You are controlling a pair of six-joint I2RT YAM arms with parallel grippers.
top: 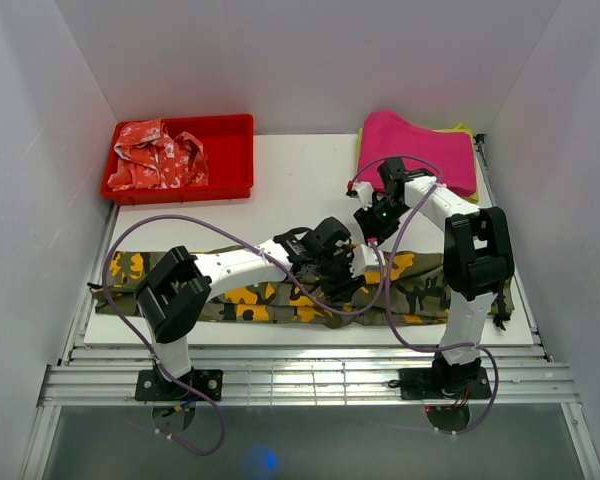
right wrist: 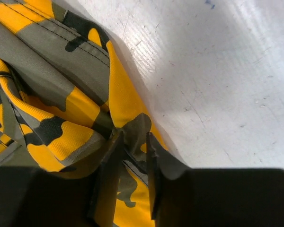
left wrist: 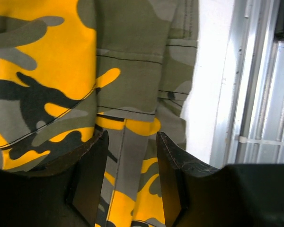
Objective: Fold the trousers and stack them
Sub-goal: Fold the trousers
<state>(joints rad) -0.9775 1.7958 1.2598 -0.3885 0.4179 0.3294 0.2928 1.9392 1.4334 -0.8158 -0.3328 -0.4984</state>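
Note:
The camouflage trousers (top: 250, 296) lie stretched left to right along the near part of the white table (top: 300, 175). My left gripper (top: 336, 268) hovers low over their middle. In the left wrist view it (left wrist: 130, 135) is half open, its fingers straddling layered cloth (left wrist: 47, 56) near the table's near edge. My right gripper (top: 372, 234) is at the trousers' far edge. The right wrist view shows it (right wrist: 132, 133) part open and opening over a puckered fold of the trousers (right wrist: 61, 71), with cloth bunched between the fingertips and bare table beside it.
At the back left, a red tray (top: 235, 190) holds a red-and-white garment (top: 155, 155). Folded pink cloth (top: 420, 150) lies at the back right over a yellow piece (top: 462, 129). Metal rails (top: 310, 375) run along the near edge. White walls enclose three sides.

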